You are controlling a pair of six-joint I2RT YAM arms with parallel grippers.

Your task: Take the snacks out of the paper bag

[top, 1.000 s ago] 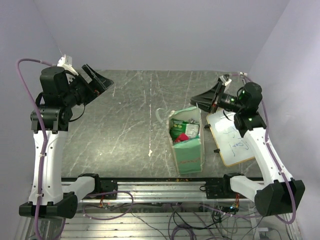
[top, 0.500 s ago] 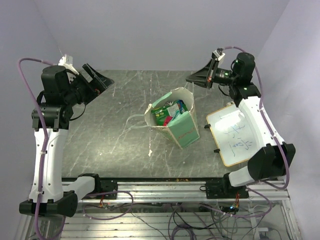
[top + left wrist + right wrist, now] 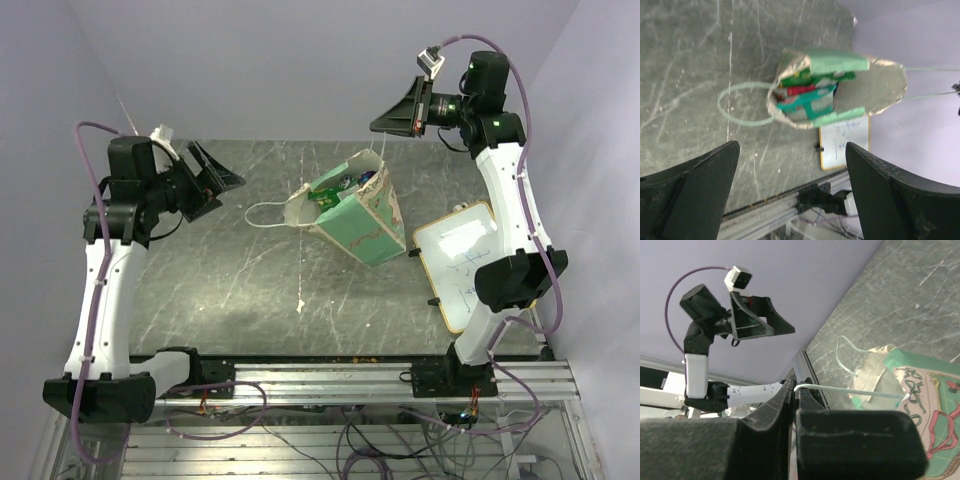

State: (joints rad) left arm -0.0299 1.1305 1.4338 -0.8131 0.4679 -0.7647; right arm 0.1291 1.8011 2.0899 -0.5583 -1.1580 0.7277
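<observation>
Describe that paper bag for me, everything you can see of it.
The paper bag is beige-white with mint green sides and green print. It is tilted, mouth open sideways, held up by one white string handle pinched in the right gripper. The other handle sticks out above the table. Green and red snacks show inside.

The paper bag [image 3: 365, 235] looks matt and creased. Its packets [image 3: 805, 97] shine like glossy plastic film. The table [image 3: 230, 290] looks like dark, scratched, faintly glossy stone.
</observation>
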